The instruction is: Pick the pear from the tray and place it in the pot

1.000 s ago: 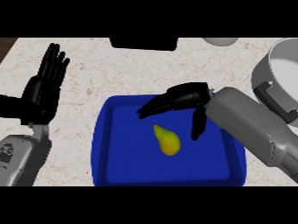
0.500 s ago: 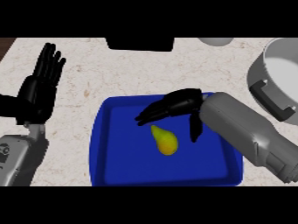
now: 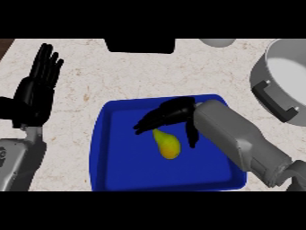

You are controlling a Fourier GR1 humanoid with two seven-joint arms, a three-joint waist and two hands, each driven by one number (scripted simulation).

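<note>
The pear (image 3: 168, 145) is lying on the floor of the blue tray (image 3: 99, 152), a little right of its middle. Its long axis is running almost straight up the view and tilting slightly, with the narrow stem end pointing up and to the left and the fat end pointing toward the robot.

The right hand (image 3: 175, 113) is hovering right over that narrow end. Its fingers (image 3: 150, 122) are reaching out to the left, spread and only lightly bent, while the thumb (image 3: 192, 134) is hanging down just beside the pear's right flank. The pear is therefore sitting in the open gap below the fingers, and nothing is pinching it yet. I cannot tell whether any fingertip is touching the skin. To my eye, the grasp is depending on the hand dropping so that fingers and thumb are straddling the pear across its width.

This hand is by far the nearer one. The left hand (image 3: 36, 90) is resting open, fingers up, over the table (image 3: 115, 76) well left of the tray. The pot (image 3: 293, 85) is standing on the right, well apart from the pear.

Compared with a second ago, the right hand is sitting lower and further left, still over the pear and near the tray's far rim. The pear is lying as it was.
</note>
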